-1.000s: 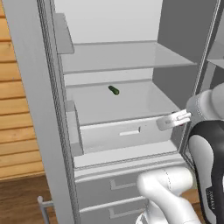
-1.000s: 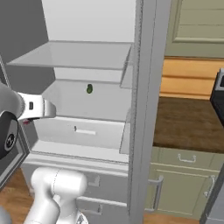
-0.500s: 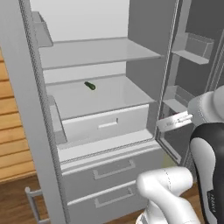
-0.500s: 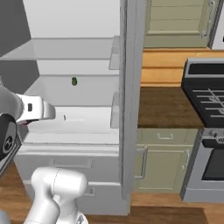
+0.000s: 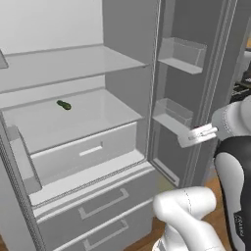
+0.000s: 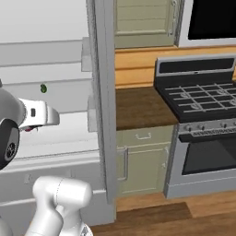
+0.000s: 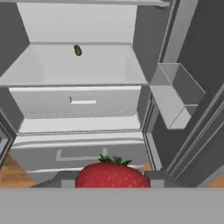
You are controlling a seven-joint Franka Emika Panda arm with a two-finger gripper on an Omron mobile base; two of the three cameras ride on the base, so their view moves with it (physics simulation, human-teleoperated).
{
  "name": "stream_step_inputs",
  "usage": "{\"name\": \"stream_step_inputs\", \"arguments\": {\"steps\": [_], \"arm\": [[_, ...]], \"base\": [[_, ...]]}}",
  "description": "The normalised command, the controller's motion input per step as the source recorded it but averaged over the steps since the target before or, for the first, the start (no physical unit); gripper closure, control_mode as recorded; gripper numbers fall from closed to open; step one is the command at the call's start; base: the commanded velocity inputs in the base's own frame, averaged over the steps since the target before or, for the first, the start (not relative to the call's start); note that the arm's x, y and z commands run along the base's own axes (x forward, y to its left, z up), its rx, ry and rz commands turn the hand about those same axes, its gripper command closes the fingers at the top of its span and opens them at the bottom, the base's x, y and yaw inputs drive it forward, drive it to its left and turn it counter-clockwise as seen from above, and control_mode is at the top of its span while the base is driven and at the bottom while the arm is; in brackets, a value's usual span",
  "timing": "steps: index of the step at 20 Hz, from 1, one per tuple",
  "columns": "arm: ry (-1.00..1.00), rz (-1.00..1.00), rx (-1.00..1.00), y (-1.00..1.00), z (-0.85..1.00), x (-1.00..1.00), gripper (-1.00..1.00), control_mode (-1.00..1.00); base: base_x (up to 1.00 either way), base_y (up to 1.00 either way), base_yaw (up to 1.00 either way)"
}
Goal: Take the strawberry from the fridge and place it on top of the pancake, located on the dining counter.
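Observation:
The strawberry [image 7: 111,174], bright red with a green cap, sits between my two dark finger tips at the bottom of the hand view, and my gripper [image 7: 111,180] is shut on it. From the right base view the gripper [image 6: 32,128] hangs in front of the open fridge [image 6: 103,92], with a red speck of strawberry [image 6: 29,129] under the hand. In the left base view the gripper [image 5: 185,142] is beside the open right door of the fridge [image 5: 73,63], outside the shelves. The pancake and the dining counter are out of view.
A small dark green item [image 5: 63,105] lies on the fridge's middle shelf. Door bins [image 5: 171,115] jut from the open door close to my hand. To the right stand a dark wall counter [image 6: 138,108], green cabinets [image 6: 138,156] and a stove [image 6: 203,97].
Both base views have swung right: the fridge has slid left and more of the stove has come into view. The gripper stays shut on the strawberry, now further outside the fridge.

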Motion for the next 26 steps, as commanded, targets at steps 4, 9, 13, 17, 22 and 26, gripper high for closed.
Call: {"name": "stream_step_inputs", "arguments": {"steps": [4, 9, 13, 17, 22, 26], "arm": [[0.00, 0.00, 0.00, 0.00, 0.00, 0.00, 1.00, 1.00], [0.00, 0.00, 0.00, 0.00, 0.00, 0.00, 1.00, 1.00], [0.00, 0.00, 0.00, 0.00, 0.00, 0.00, 1.00, 1.00], [0.00, 0.00, 0.00, 0.00, 0.00, 0.00, 1.00, 1.00], [0.00, 0.00, 0.00, 0.00, 0.00, 0.00, 1.00, 1.00], [0.00, 0.00, 0.00, 0.00, 0.00, 0.00, 1.00, 1.00]], "base": [[-0.24, 0.93, -0.48], [-0.59, 0.80, -0.30], [-0.71, 0.67, -0.16], [-0.55, 0.98, -0.01], [-0.18, 0.94, 0.00], [-0.21, 0.88, 0.00]]}}
